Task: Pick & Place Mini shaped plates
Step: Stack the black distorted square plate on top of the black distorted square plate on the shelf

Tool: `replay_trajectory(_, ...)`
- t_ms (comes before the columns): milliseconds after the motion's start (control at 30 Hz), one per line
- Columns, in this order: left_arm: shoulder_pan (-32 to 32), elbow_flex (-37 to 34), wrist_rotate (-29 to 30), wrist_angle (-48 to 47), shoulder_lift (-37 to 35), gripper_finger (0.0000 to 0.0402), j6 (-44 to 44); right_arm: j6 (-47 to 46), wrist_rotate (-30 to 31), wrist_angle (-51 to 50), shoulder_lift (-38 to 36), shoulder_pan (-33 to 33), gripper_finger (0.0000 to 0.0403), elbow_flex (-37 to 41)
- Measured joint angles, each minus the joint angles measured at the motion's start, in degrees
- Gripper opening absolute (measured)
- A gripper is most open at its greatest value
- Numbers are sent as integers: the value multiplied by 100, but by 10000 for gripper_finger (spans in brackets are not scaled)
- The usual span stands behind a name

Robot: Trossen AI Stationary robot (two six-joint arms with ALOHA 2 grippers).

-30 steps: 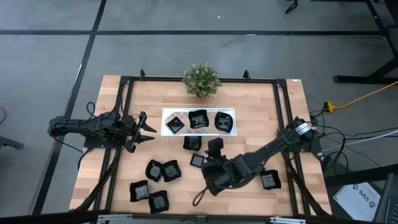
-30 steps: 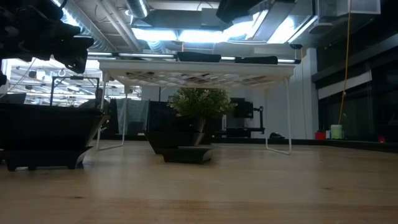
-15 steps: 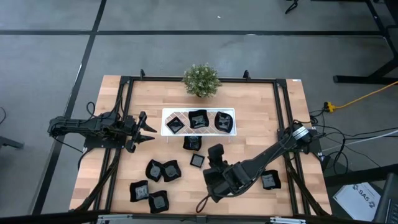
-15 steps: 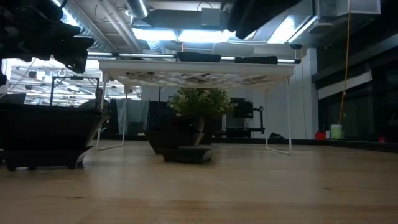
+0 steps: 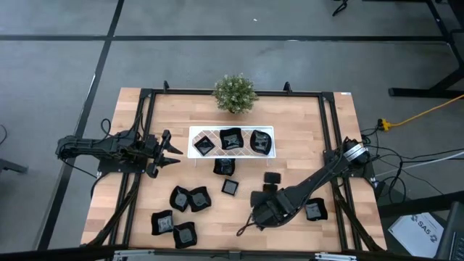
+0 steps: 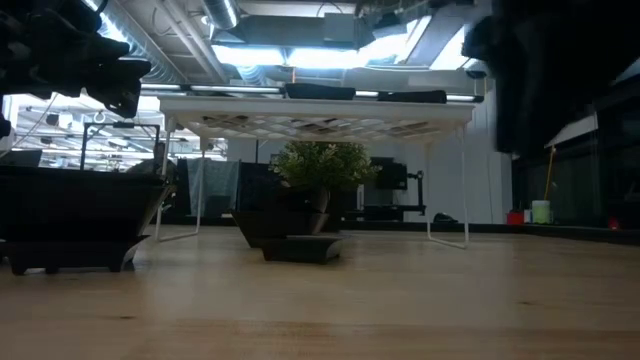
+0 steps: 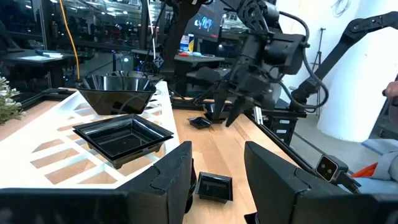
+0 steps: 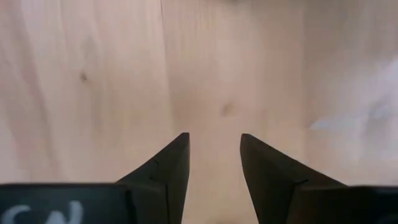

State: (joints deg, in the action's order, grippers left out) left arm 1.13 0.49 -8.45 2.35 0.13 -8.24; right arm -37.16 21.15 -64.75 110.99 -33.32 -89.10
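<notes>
Three small glossy black plates [image 5: 230, 139] already sit in the long white lattice-patterned tray [image 5: 195, 131], presumably the drop-off. Others lie loose on the pale wooden worktop [image 5: 304, 138]. The right gripper [image 8: 212, 163] points down at bare wood, jaws apart and empty. The left gripper [image 7: 217, 167] waits beside the tray, jaws part open.

Wooden desk [image 5: 304, 138] with a black frame around it. Sitting on it: a small potted plant [image 5: 234, 93] at the far edge, a white tray [image 5: 194, 133] on thin legs mid-desk. Loose black mini plates [image 5: 188, 199] are scattered over the near half, one more [image 5: 315, 210] off on the right.
</notes>
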Motion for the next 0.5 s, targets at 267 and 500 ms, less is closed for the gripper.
replay_trajectory(267,0,-1,0,0,2,143,1,-2501,-1278,-1352,-43,0,142,37)
replay_trajectory(500,0,-2,0,0,2,143,1,-3891,-2605,-2058,-44,-40,142,37)
